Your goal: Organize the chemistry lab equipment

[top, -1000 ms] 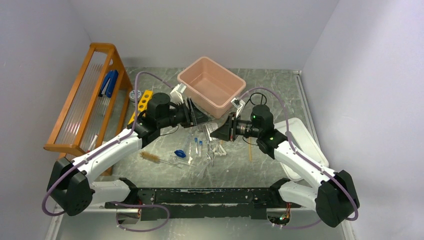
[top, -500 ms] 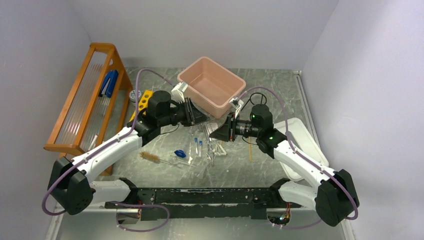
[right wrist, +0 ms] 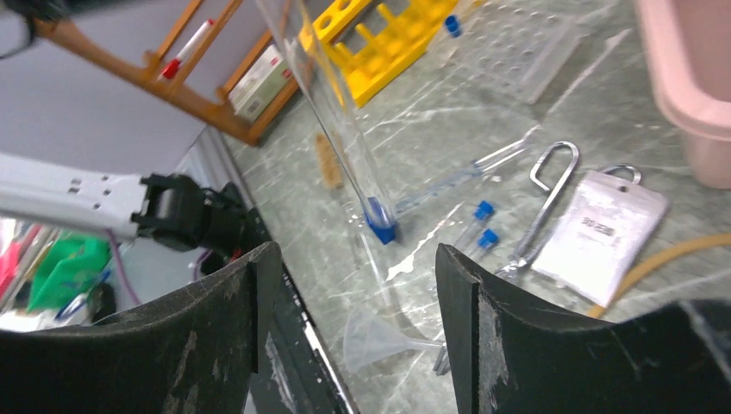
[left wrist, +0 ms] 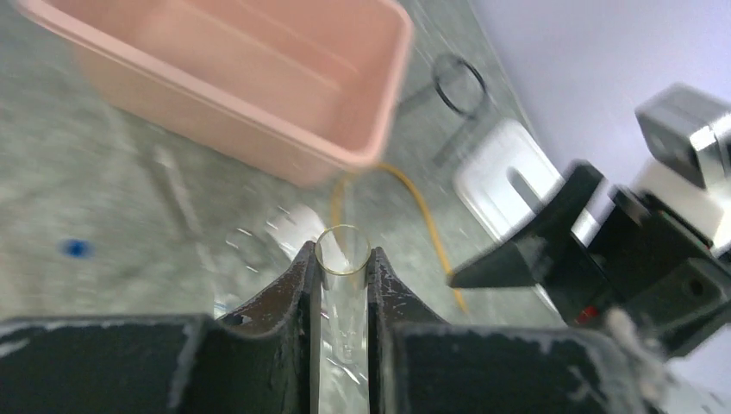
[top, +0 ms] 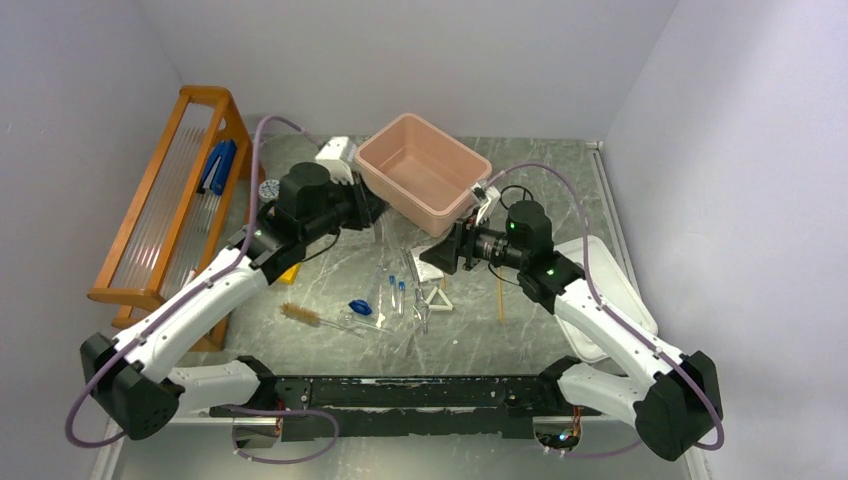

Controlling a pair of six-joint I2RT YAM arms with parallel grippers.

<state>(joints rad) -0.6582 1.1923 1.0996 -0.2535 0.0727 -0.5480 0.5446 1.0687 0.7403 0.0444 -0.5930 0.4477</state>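
Observation:
My left gripper is shut on a clear glass tube, whose open rim faces the camera. In the top view this gripper hovers by the pink tub's left corner. The right gripper is open with nothing between its fingers, and it hangs over the middle of the table. Below lie blue-capped tubes, metal tongs, a white triangle, a brown brush and tan tubing. The yellow rack stands to the left.
The pink tub sits at the back centre, with a black wire tripod beside it. A white lid lies at the right and a wooden rack along the left wall. A clear funnel and a white packet lie among the items.
The two grippers met over the middle. The left closed on the tube, the right opened and let go, and the left arm drew back and left with the tube.

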